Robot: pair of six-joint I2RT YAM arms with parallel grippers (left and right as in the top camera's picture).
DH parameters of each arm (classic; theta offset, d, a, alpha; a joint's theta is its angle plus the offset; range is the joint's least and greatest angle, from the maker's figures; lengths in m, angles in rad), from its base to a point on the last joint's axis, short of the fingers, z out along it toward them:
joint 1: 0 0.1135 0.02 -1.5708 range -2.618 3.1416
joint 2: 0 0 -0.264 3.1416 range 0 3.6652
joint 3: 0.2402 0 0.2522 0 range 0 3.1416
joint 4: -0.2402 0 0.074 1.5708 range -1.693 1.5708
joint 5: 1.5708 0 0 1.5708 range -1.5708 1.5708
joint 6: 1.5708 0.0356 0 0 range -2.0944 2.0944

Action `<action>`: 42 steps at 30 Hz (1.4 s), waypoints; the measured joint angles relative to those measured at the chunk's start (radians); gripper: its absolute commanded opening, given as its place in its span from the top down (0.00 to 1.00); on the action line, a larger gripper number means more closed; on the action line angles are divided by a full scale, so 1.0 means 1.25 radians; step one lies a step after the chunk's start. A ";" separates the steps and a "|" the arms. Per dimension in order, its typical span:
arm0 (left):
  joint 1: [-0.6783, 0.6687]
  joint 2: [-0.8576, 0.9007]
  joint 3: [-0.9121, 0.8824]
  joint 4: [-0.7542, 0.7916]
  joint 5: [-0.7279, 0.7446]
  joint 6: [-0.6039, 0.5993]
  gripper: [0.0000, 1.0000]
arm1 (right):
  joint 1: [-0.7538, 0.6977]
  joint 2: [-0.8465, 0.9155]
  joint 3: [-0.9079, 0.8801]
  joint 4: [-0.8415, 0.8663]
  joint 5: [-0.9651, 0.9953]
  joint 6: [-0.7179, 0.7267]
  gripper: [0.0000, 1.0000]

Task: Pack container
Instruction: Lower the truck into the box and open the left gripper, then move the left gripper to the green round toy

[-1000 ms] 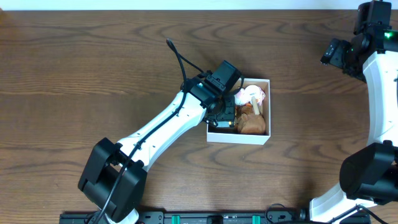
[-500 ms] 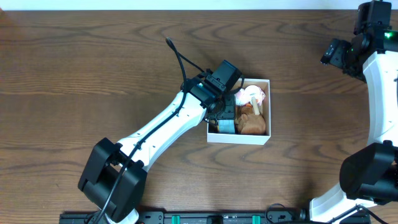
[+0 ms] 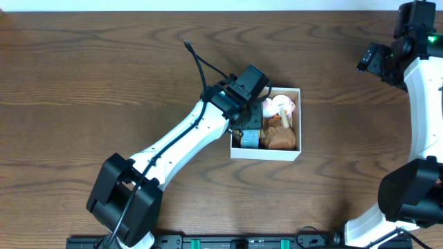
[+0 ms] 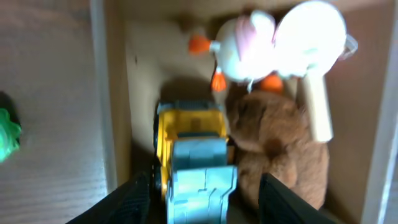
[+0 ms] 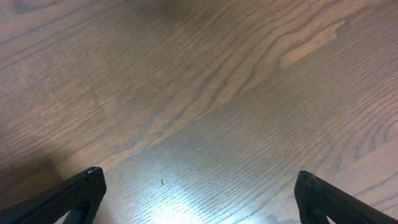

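Observation:
The container (image 3: 266,153), a square white-walled cardboard box with a brown inside (image 4: 142,68), sits at the table's middle. In it lie a yellow and blue toy truck (image 3: 249,139) (image 4: 194,158), a brown plush toy (image 3: 282,138) (image 4: 283,140), and a white and pink toy with orange parts (image 3: 280,105) (image 4: 249,40). My left gripper (image 3: 250,126) (image 4: 205,199) hovers over the box's left side, open, its fingers apart from the truck on either side. My right gripper (image 3: 370,59) (image 5: 199,193) is open and empty over bare wood at the far right.
A pale wooden stick (image 4: 316,109) leans by the plush toy. The left arm's black cable (image 3: 197,62) loops over the table behind the box. A blurred green patch (image 4: 7,134) shows on the table left of the box.
The left gripper has drawn back slightly from the box's left front corner, and the blue and yellow truck now lies uncovered there. The right arm has not moved.

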 measured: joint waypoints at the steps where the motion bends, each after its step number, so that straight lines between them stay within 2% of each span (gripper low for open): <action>1: 0.008 -0.002 0.009 0.002 0.000 0.000 0.44 | 0.000 0.000 0.000 0.000 0.000 0.000 0.01; 7: 0.078 -0.052 0.062 -0.013 -0.017 0.016 0.44 | 0.000 0.000 0.000 0.000 0.000 0.000 0.01; 13: 0.140 -0.114 0.077 -0.167 -0.099 0.021 0.43 | 0.000 0.000 0.000 0.000 0.000 0.000 0.01; 17: 0.189 -0.099 0.074 -0.211 -0.132 0.020 0.26 | 0.000 0.000 0.000 0.000 0.000 0.000 0.01; 22: 0.214 -0.054 0.054 -0.207 -0.149 0.023 0.13 | 0.000 0.000 0.000 0.000 0.000 0.000 0.01; 33: 0.216 0.107 0.052 -0.200 -0.152 0.122 0.11 | 0.000 0.000 0.000 0.000 0.000 0.000 0.01; 42: 0.248 0.198 0.051 -0.186 -0.143 0.158 0.10 | 0.000 0.000 0.000 0.000 0.000 0.000 0.01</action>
